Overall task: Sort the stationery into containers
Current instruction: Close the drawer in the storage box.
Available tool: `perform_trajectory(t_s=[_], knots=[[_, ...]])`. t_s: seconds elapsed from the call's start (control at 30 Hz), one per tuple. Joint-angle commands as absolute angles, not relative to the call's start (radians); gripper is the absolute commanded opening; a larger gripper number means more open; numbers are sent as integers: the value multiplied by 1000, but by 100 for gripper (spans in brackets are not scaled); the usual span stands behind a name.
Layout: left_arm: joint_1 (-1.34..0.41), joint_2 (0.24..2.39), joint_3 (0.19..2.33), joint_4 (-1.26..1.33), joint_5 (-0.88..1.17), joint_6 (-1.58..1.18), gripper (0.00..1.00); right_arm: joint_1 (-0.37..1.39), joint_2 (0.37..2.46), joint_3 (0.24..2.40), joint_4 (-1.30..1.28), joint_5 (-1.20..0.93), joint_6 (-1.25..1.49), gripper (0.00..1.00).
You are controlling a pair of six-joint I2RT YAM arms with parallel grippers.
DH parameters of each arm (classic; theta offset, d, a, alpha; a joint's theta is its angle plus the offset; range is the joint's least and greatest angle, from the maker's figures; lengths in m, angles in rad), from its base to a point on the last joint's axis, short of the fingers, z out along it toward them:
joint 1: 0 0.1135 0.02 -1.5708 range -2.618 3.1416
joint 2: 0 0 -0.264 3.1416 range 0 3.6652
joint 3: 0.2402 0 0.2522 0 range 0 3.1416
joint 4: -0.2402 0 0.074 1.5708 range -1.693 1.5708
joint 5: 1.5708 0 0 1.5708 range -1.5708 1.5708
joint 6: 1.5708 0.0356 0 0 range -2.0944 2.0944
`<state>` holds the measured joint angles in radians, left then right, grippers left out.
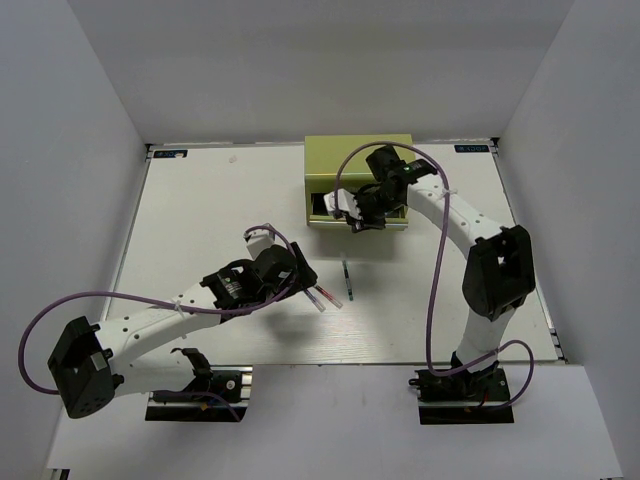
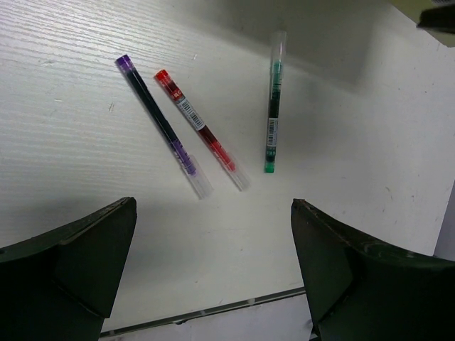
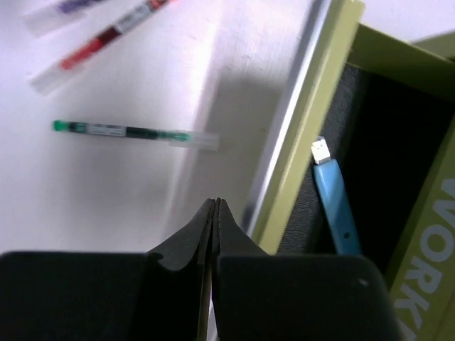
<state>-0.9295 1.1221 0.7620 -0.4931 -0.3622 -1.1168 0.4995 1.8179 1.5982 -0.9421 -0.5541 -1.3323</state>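
Observation:
The yellow-green chest (image 1: pixel 358 160) stands at the back of the table with a drawer pulled open (image 3: pixel 321 117). The light blue USB stick lies inside that drawer. The purple pen (image 2: pixel 163 128), the red-pink pen (image 2: pixel 201 129) and the dark green pen (image 2: pixel 273 114) lie on the table, side by side. The red-pink pen (image 1: pixel 322 297) and the green pen (image 1: pixel 347 283) also show in the top view. My left gripper (image 2: pixel 213 234) is open and empty, just short of the pens. My right gripper (image 3: pixel 215 204) is shut and empty, at the drawer's front edge.
The white table (image 1: pixel 220 220) is walled on three sides. The left arm's purple cable (image 1: pixel 60 310) loops over the table's left front. The right arm (image 1: pixel 470 230) reaches over the table's right side to the chest.

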Motion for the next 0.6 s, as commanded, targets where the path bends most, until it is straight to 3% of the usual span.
perform_trajectory(t_s=[0.0,0.2,0.57], knots=[[-927,1101,769,-489,-365,-1106,100,515,1831,1589,-735,-450,-1194,0],[-927,1101,769,-499,-374,-1115,100,526,1796,1488,-422,-275,-1008,0],[-927,1120,736,-365,-337,-1134,100,523,1838,1485,-258,-61,-942,0]])
